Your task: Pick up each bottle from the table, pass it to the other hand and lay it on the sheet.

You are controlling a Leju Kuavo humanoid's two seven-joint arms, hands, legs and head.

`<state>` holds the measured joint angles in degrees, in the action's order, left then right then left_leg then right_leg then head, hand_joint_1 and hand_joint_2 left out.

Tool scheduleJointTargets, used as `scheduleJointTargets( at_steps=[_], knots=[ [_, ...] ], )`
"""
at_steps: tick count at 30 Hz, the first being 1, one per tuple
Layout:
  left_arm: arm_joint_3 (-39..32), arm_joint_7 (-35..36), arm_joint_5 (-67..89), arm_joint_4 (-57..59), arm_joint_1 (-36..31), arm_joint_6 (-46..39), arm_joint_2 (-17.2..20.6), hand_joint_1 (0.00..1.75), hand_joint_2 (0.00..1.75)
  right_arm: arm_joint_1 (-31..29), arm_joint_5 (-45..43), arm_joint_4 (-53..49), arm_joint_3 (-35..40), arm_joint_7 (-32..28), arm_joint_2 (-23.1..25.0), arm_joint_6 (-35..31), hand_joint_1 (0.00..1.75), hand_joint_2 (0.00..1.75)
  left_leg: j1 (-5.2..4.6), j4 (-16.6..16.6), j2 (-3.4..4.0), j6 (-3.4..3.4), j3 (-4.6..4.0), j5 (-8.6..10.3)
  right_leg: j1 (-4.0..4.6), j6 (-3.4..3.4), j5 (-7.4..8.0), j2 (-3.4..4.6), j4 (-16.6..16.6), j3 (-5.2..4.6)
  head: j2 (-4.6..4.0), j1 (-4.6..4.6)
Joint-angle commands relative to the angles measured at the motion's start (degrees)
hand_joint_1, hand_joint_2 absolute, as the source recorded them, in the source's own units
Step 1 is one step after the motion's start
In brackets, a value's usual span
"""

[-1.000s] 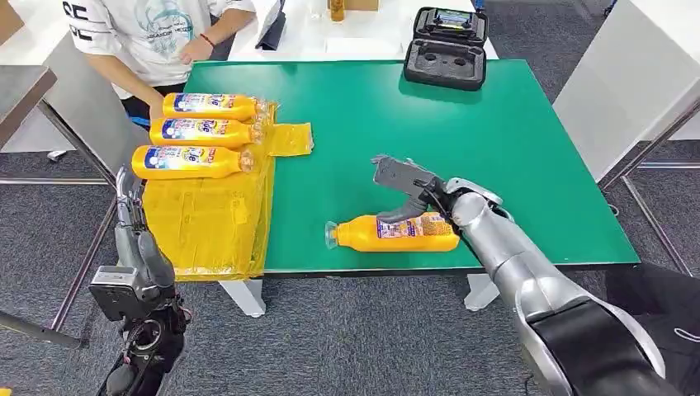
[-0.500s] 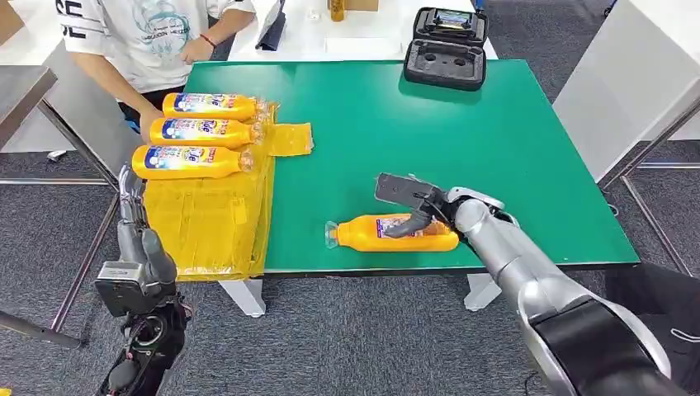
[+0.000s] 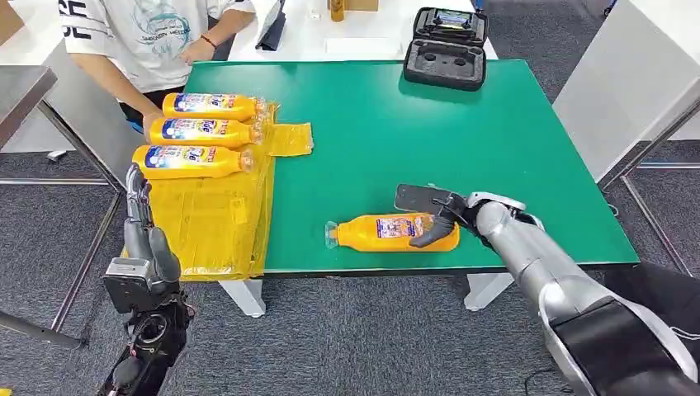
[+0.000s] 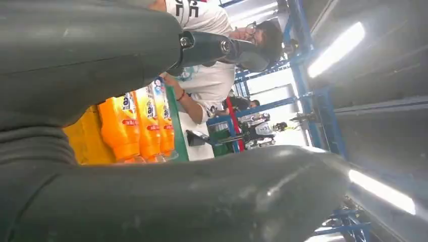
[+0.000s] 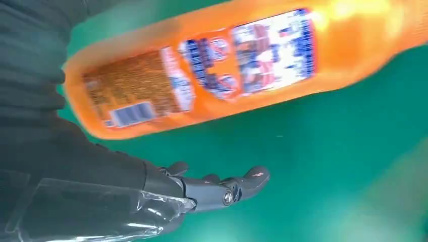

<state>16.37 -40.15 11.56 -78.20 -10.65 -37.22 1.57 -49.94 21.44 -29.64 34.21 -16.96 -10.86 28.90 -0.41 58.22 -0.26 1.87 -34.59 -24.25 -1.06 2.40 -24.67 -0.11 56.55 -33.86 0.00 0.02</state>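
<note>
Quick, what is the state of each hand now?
Left hand: open, holds nothing, hangs beside the yellow sheet.
Right hand: open, fingers spread around the bottle on the table, not yet gripping it.

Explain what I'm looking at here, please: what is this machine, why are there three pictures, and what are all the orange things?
This is a two-armed humanoid robot. The wide picture comes from a camera high on its body, looking down at a green table. The other two come from cameras at its wrists, so they look tilted.

Three orange bottles already lie on a yellow sheet at the table's left end. A fourth bottle lies on its side near the front edge.

The right hand is at that bottle, its thumb across the base end, but its fingers are spread over the table beside it, so nothing is held yet. The left hand is open, off the table beside the sheet. A person stands at the far left corner, and a black case sits at the back.
</note>
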Motion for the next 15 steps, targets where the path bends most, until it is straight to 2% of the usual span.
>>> scheduleJointTargets(
  at_steps=[1, 6, 15],
  knots=[
    [-0.49, 0.15, -0.11, 4.28, -2.44, 0.18, -0.91, 0.0, 0.0, -2.91, -0.1, 2.03, 2.94, 0.12, -1.68, 0.55, 0.0, 1.75, 0.03, 0.01, -0.01, -0.07, 0.01, -0.01, 0.03, -0.06, -0.02, -0.02, 0.02, 0.02, 0.0, 0.02],
    [-0.32, 0.15, -0.45, 3.81, -2.02, 0.04, -0.79, 0.0, 0.0, -3.97, -0.36, 3.26, 3.55, 0.62, -2.2, 1.59, 0.0, 1.75, 0.05, 0.02, 0.01, -0.11, 0.06, -0.03, 0.06, -0.1, -0.03, -0.01, 0.02, 0.05, 0.0, -0.02],
    [0.56, 0.15, -0.28, 5.19, -2.42, 0.71, -1.3, 0.0, 0.0, -2.48, 0.05, 6.15, 5.23, 0.12, -1.79, -0.82, 0.0, 1.75, 0.08, -0.01, -0.01, -0.12, 0.12, -0.04, 0.09, -0.11, -0.03, -0.02, -0.04, 0.15, 0.0, 0.0]
  ],
)
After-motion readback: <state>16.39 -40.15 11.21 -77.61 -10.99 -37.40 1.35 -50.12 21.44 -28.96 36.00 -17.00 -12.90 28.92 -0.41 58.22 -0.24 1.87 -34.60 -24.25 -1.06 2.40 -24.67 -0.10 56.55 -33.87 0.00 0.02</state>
